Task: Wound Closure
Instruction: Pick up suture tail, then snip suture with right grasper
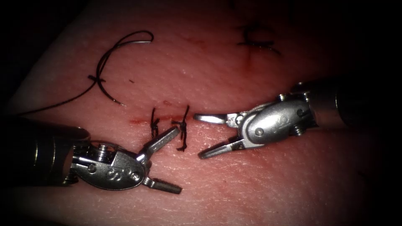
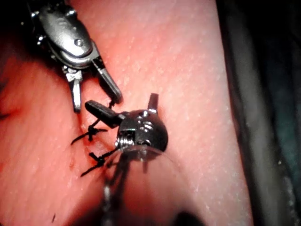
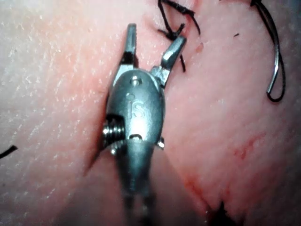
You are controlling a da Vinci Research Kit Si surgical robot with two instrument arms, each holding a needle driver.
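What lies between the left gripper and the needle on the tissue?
Nothing visible blocks it. The needle lies free on the tissue, up and left of the cut, with its thread. The left gripper is open and empty beside the two knots. The right gripper is open and empty too.

thread [image 1: 63,101] tail runs off into the dark at endoscope's left edge, left tool [image 1: 161,161] shaft lost in shadow, needle [image 3: 277,61] cropped by right-wrist frame.

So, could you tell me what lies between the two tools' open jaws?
In the endoscope view, two knotted stitches on the cut stand between the left tool and right tool; both hold nothing.
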